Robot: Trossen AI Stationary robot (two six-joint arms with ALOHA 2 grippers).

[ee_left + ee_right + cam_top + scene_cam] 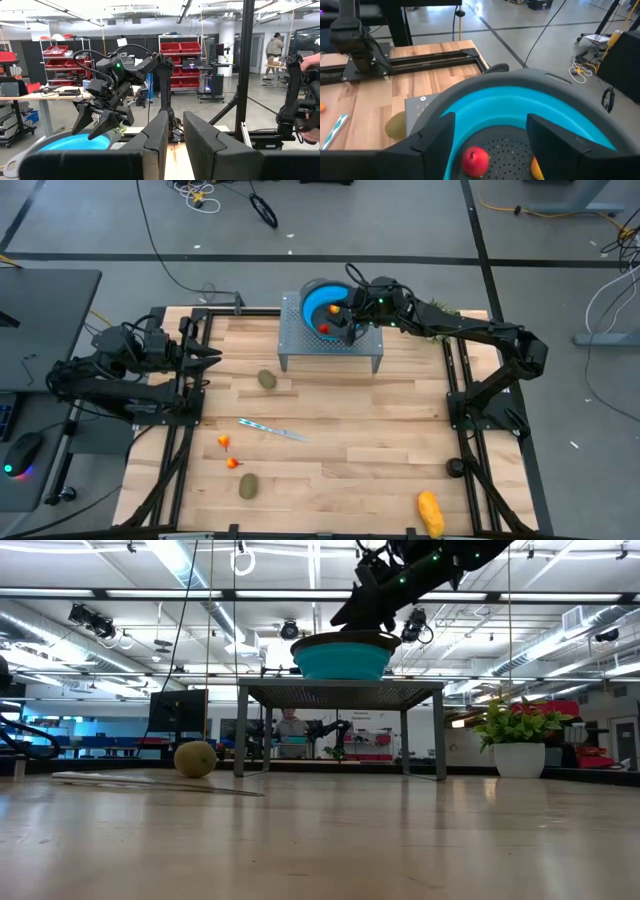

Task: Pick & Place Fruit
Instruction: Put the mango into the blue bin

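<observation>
The right gripper (pixel 345 320) is held above the blue bowl (pixel 318 301), which stands on a small perforated metal stand (pixel 300 340) at the far side of the tabletop (pixel 350 440). Its jaws are spread and nothing is held between them. Inside the bowl a small red fruit (pixel 475 161) is seen on the perforated bottom, with an orange piece (pixel 536 167) beside it, partly hidden by a finger.

The left gripper (pixel 212 355) is kept at the left edge of the tabletop, well apart from the bowl; its jaws are nearly pressed together, with a narrow gap and nothing between them.

One kiwi (pixel 267 379) lies on the tabletop just in front of the stand, and a second kiwi (pixel 248 485) lies nearer the front edge. Two tiny red-orange fruits (pixel 228 452) are found between them, towards the left. The long yellow-orange fruit (pixel 430 513) rests at the front right. A slim silvery stick (pixel 272 429) lies near the middle of the tabletop.
</observation>
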